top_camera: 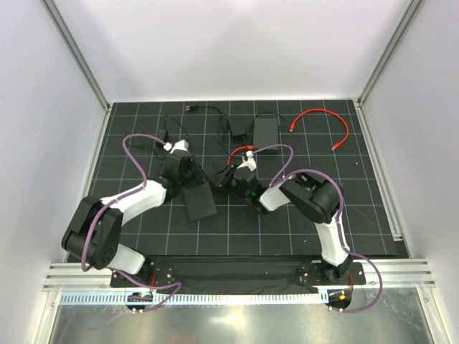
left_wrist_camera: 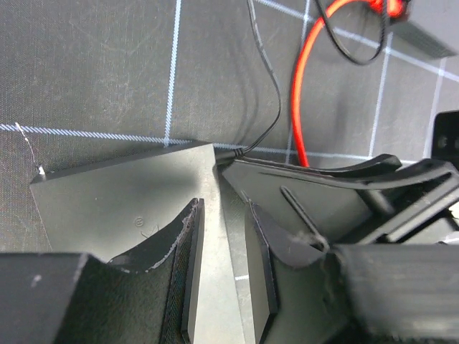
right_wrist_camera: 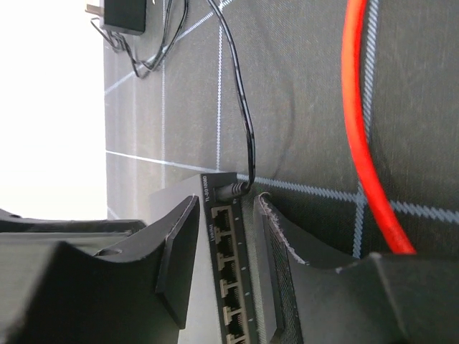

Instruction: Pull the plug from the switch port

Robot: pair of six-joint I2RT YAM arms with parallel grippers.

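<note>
1. The network switch point(right_wrist_camera: 228, 276) lies on the black, white-gridded counter point(right_wrist_camera: 308, 79) between the two arms. In the right wrist view its port face is turned to the camera.
2. A row of network ports point(right_wrist_camera: 225, 245) runs down that face. Those in view hold no plug.
3. The plug point(right_wrist_camera: 231, 189), a small black barrel on a thin black cable point(right_wrist_camera: 244, 107), sits seated at the switch's top corner, just above the first port.
4. The right gripper point(right_wrist_camera: 226, 201) is released. Its fingers point(right_wrist_camera: 176, 251) stand parted on either side of the port face, close to it, with a thin dark gap on the right side.
5. The left gripper point(left_wrist_camera: 224, 208) is also spread. One finger lies over the switch's flat top and the other just past its edge, with a pale strip of the casing between them.
6. Fine white print runs along the strip beside the ports, too small to read.
7. A red cable point(right_wrist_camera: 357, 129) crosses the counter beside the switch, apart from it.
8. A black power adapter point(right_wrist_camera: 123, 14) lies far back on the counter.
</note>
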